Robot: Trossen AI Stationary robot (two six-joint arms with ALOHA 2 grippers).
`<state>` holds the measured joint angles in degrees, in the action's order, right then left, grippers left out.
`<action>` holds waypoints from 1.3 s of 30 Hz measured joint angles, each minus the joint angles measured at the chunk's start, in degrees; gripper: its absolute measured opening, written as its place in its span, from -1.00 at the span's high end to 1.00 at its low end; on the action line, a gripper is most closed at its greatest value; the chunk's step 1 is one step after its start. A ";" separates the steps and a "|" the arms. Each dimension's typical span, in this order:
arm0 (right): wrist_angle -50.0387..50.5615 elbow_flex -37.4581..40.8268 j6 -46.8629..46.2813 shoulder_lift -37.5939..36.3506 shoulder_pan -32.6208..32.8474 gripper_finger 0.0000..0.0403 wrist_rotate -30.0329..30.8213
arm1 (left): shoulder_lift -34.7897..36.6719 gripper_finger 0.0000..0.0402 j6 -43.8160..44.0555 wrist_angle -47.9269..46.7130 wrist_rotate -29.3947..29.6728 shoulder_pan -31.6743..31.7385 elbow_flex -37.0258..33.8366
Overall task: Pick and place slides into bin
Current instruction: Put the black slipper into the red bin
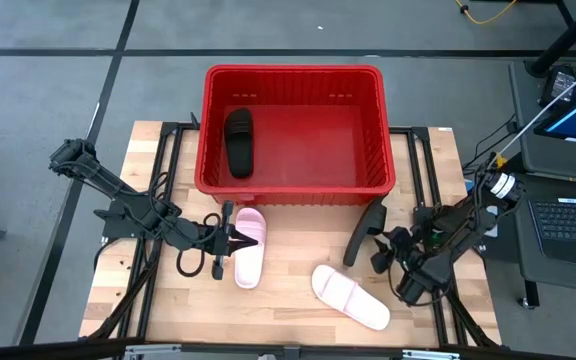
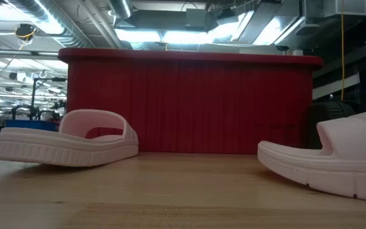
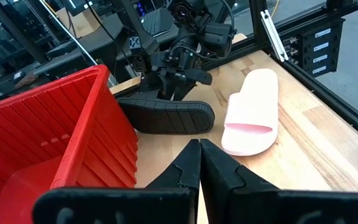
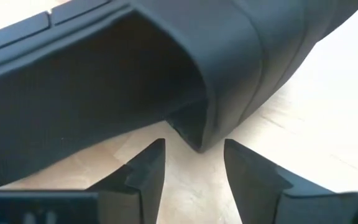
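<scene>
- While its fingers stand parted, right gripper sits at a black slide tipped on edge, near table's right edge.
- Left gripper, fingers pressed together, hangs above a pink slide.
- Second pink slide near front edge.
- Second black slide inside red bin.

One black slide inside the red bin — three slides outside.
</scene>
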<state>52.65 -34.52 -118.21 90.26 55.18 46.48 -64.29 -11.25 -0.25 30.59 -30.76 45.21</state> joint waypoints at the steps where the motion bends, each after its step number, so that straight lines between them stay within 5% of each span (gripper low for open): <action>1: 0.01 0.00 0.00 0.00 -0.35 0.17 0.00 | 0.00 0.98 0.00 0.00 0.01 0.00 0.00; 17: 2.81 0.00 0.31 0.00 -5.22 0.19 -0.04 | 0.00 0.98 0.00 -0.02 0.00 0.00 0.00; 21: 2.81 0.02 0.37 0.00 -5.40 0.36 -0.23 | 0.01 0.99 0.00 -0.02 0.00 0.00 0.00; 27: 2.84 0.02 0.51 -0.02 -5.35 0.91 -0.70 | 0.00 0.99 0.00 -0.02 0.00 0.00 0.00; 39: 3.91 -4.90 4.95 -0.02 -4.39 0.91 -1.69 | 0.00 0.99 0.20 -0.04 0.00 0.00 0.00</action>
<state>56.56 -39.42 -113.27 90.24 50.78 44.79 -64.29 -11.05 -0.30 30.59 -30.76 45.21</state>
